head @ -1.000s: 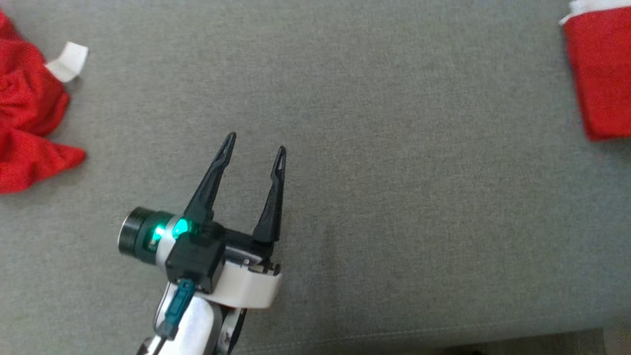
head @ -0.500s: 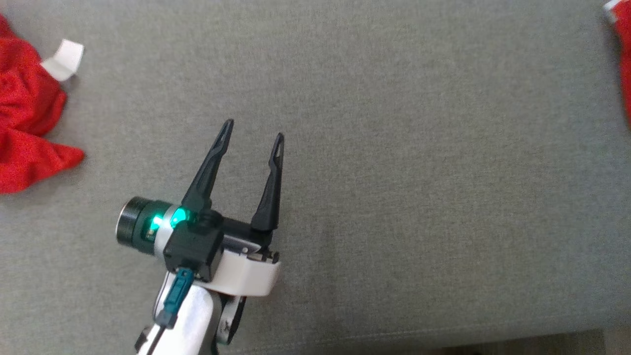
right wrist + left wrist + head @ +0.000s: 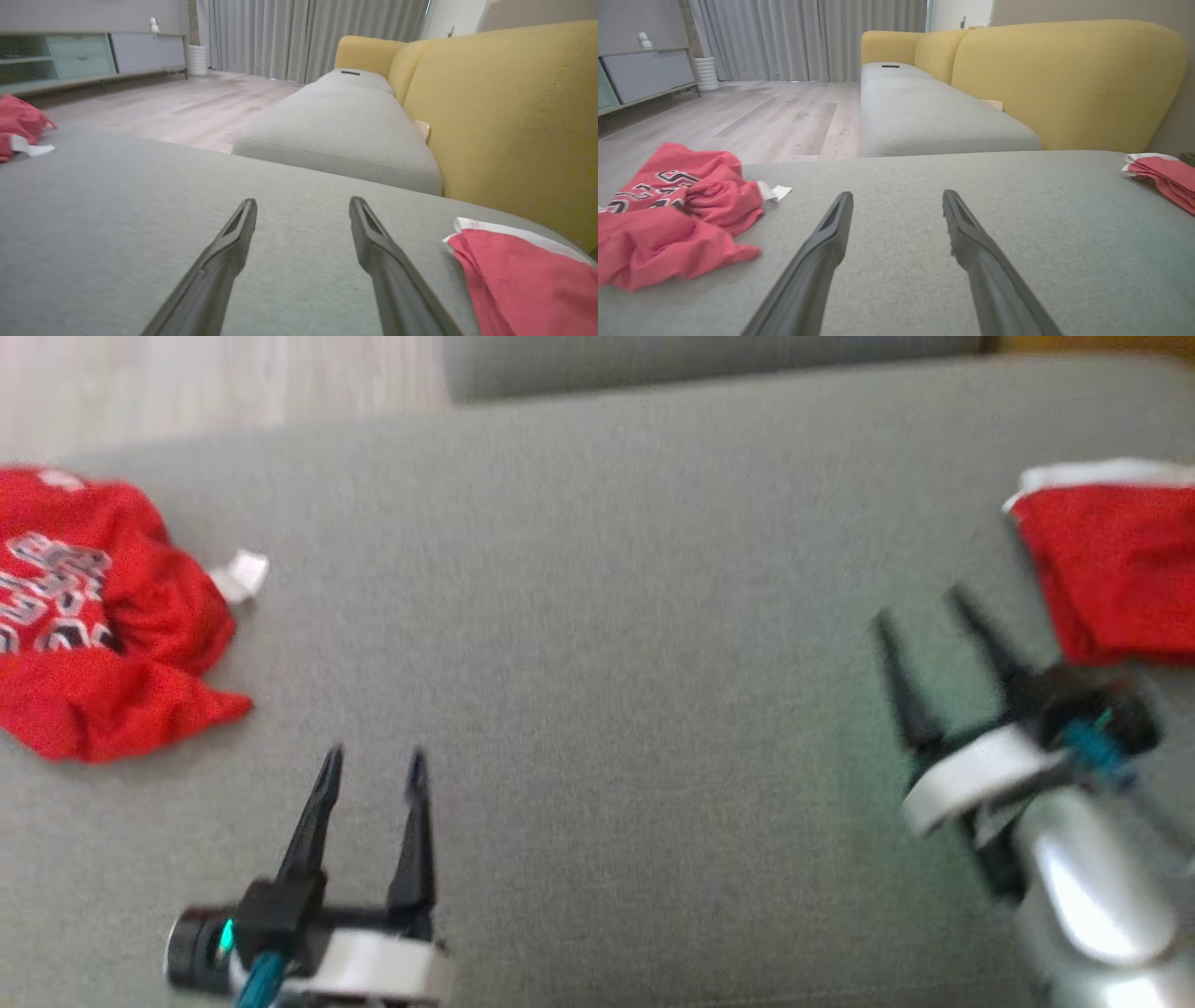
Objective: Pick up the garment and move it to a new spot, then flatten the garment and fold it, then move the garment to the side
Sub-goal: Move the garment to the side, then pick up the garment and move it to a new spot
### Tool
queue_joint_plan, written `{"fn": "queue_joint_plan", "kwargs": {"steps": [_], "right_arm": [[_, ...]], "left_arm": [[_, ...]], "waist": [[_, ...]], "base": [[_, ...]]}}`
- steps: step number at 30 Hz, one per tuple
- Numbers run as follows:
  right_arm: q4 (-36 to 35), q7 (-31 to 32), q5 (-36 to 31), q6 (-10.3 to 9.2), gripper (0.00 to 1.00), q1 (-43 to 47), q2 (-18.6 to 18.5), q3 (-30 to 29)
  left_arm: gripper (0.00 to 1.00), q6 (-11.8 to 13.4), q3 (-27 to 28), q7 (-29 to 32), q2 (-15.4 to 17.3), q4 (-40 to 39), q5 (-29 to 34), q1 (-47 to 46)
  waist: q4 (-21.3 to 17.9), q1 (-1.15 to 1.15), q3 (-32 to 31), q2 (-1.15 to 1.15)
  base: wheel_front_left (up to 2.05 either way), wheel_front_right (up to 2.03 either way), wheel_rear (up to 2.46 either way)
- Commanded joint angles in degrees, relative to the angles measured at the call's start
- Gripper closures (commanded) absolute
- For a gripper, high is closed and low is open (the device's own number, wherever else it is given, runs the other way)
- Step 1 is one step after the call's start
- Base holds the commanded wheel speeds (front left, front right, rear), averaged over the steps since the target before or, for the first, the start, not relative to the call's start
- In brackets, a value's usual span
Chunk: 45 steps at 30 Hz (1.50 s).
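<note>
A folded red garment with a white edge (image 3: 1111, 560) lies flat at the far right of the grey cushion (image 3: 607, 663); the right wrist view has it at the lower right (image 3: 518, 275). My right gripper (image 3: 917, 607) stands open just left of it, apart from the cloth, nothing between its fingers (image 3: 302, 201). A crumpled red garment with printed letters (image 3: 103, 616) lies at the far left, with a white tag beside it. My left gripper (image 3: 375, 756) is open and empty over bare cushion, to the right of that heap (image 3: 672, 214).
The cushion's far edge drops to a wooden floor (image 3: 775, 116). Another grey seat cushion (image 3: 934, 116) and a yellow backrest (image 3: 1064, 79) stand beyond the edge. A low cabinet (image 3: 93, 56) and curtains line the far wall.
The head camera has swung, so the whole picture has shifted and my right gripper now shows, open beside the folded garment. The left gripper stays open.
</note>
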Motion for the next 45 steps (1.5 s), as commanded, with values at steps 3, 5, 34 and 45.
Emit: {"fn": "queue_joint_plan", "kwargs": {"steps": [3,5,34,45], "right_arm": [[-5.70,-0.77,0.54,0.12,0.00,5.38,2.19,1.15],[-8.00,-0.77,0.83,0.12,0.00,8.37,3.20,0.44],[-15.48,-0.78,1.56,0.12,0.00,22.16,8.19,-4.16],[-15.38,-0.79,2.49,0.12,0.00,22.53,7.95,-3.80]], "left_arm": [[0.00,-0.51,4.28,-0.29,-0.69,-0.82,-0.50,2.36],[0.00,-1.02,5.33,-0.29,-0.98,-0.53,-0.41,3.59],[0.00,-4.21,10.16,-0.29,-2.24,0.90,2.26,5.67],[0.00,-4.61,9.97,-0.29,-2.29,2.25,0.83,6.75]], "waist": [[0.06,0.00,-7.92,0.00],[0.35,0.00,-9.10,0.00],[-1.61,0.00,-11.77,0.00],[-1.12,0.00,-12.34,0.00]], "base": [[0.00,0.00,0.00],[0.00,0.00,0.00],[0.00,0.00,0.00],[0.00,0.00,0.00]]}}
